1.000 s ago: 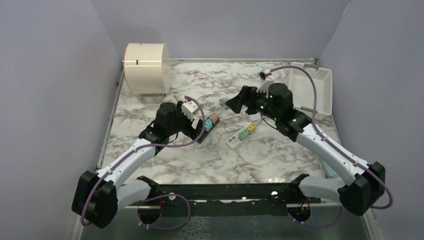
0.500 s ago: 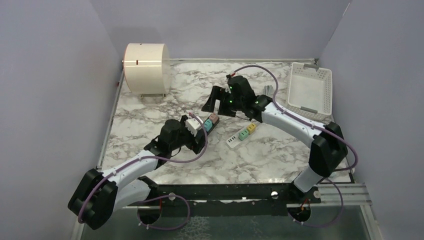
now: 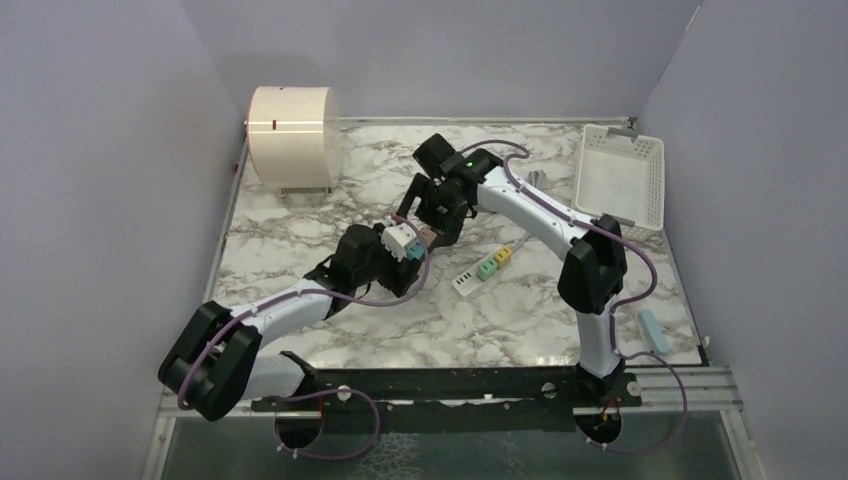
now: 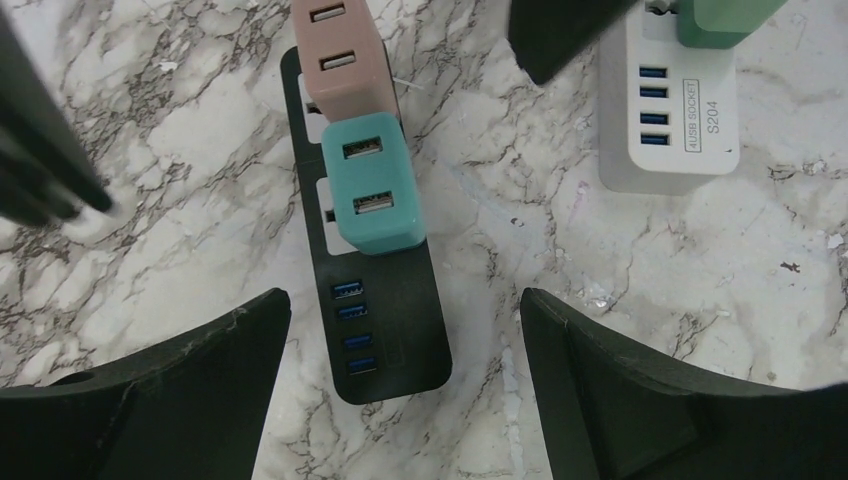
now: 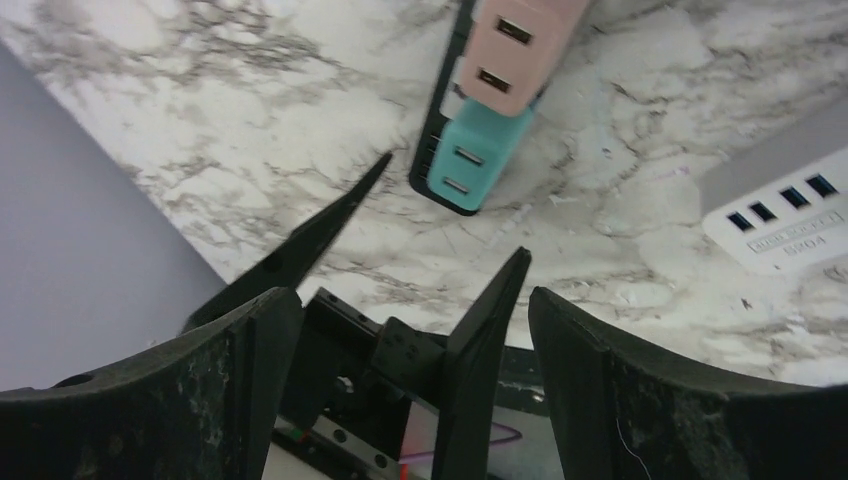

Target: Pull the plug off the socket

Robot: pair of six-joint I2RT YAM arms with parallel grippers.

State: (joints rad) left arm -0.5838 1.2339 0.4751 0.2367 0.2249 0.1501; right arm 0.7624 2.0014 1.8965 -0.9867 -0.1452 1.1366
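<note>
Your left gripper (image 4: 400, 300) hung spread wide, the teal plug (image 4: 370, 185) just above it, upper centre of frame (right gripper (image 5: 410, 300) gaped too).

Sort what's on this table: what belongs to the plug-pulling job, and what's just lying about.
Job: black socket strip, teal plug, pink plug, left pincer and right pincer, both open.
Lying about: white socket strip, white basket, cream drum.

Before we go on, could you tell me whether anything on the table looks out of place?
Nothing is damaged or spilled. Only a pale blue block lies alone near the table's right edge, far from the black strip and white strip.
</note>
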